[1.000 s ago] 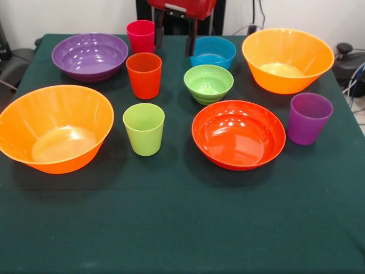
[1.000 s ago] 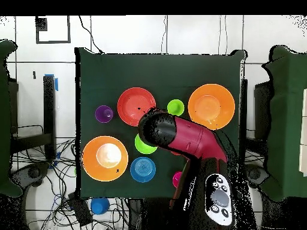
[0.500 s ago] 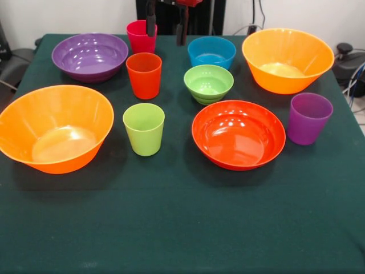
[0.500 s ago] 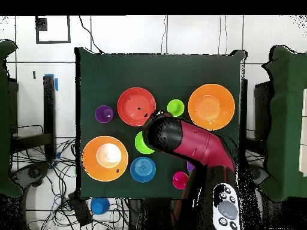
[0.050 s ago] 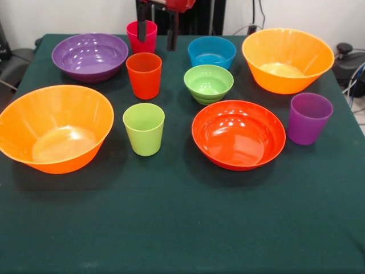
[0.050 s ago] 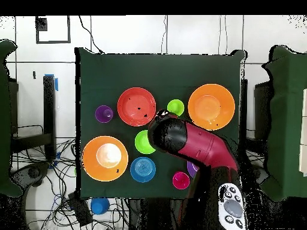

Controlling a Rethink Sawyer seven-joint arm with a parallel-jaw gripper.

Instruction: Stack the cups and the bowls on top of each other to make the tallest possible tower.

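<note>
Shifted sideways, spread jaws now hang well in front of the crimson cup [image 5: 142, 35]; every bowl sits empty.

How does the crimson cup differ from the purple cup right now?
The crimson cup stands at the table's far edge, with the claw open well in front of it; the purple cup stands alone beside the red-orange bowl. The claw's fingers partly hide the crimson cup; the purple cup shows fully. Both stand upright, unstacked.

text: none legible | labels: none | numbers: none
</note>
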